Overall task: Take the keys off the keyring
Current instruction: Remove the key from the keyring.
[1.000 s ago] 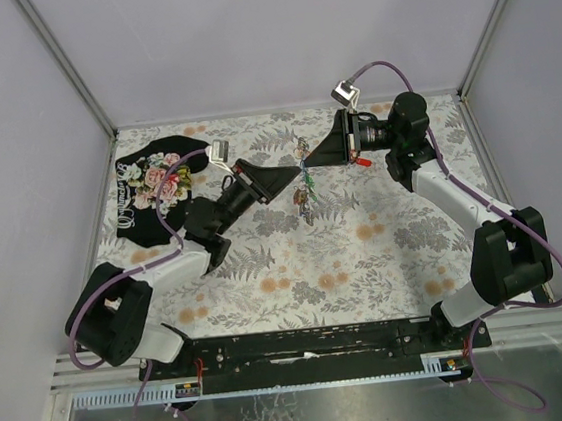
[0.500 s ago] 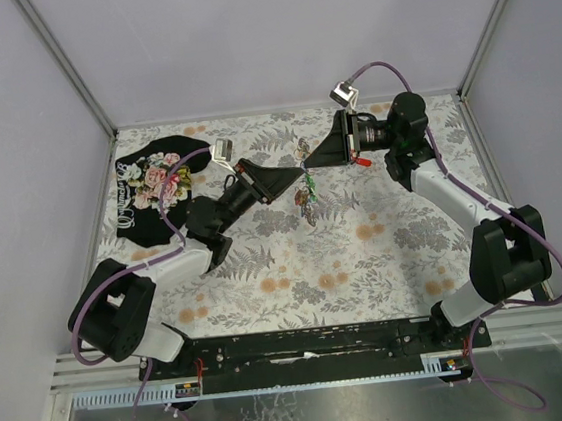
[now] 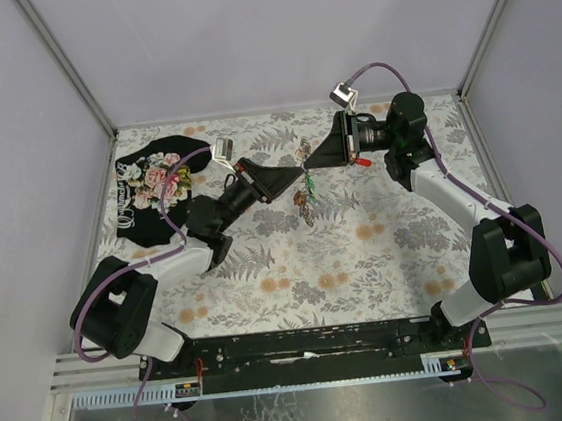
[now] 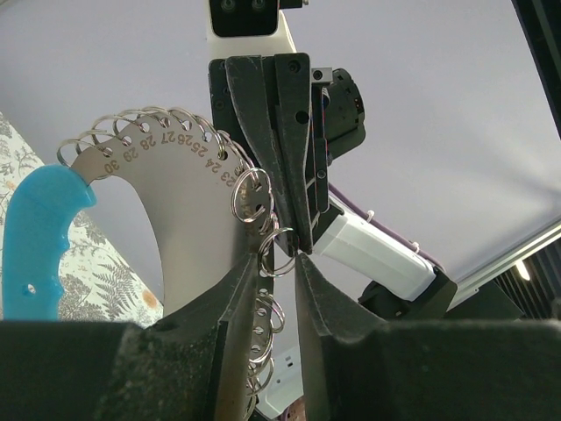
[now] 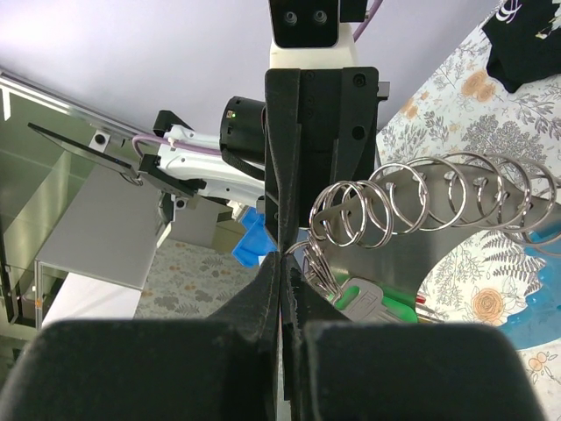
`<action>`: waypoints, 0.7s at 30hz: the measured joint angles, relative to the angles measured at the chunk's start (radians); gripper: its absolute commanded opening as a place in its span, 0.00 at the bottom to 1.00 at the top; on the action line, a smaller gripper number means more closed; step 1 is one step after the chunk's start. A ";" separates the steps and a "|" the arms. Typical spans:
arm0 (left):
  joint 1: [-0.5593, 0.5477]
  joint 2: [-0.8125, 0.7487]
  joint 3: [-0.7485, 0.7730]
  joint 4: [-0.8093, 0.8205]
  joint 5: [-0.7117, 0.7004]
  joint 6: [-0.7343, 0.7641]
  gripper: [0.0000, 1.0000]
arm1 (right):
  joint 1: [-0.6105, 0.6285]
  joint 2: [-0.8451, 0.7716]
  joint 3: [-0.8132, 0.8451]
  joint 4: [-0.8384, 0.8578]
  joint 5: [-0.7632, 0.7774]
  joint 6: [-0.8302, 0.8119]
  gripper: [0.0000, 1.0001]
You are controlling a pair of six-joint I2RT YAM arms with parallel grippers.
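A fern-printed table [image 3: 366, 252] bears a black floral cloth [image 3: 153, 184] (crumpled, at its far-left corner).

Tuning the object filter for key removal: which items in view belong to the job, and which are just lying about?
Job:
- keys
- keyring
- left gripper
- right gripper, jaws shut on the keyring

Lying about:
- black floral cloth, far left of the table
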 measured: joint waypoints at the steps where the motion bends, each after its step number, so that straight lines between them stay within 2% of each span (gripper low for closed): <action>1: 0.000 0.000 0.000 0.000 0.001 0.000 0.20 | 0.000 0.000 0.000 -0.003 0.000 -0.003 0.00; 14: 0.011 0.002 0.000 0.000 0.003 -0.005 0.16 | -0.002 0.000 0.042 -0.208 0.002 -0.190 0.00; 21: 0.011 0.004 0.000 0.005 0.003 -0.008 0.15 | -0.002 0.000 0.048 -0.266 0.003 -0.247 0.00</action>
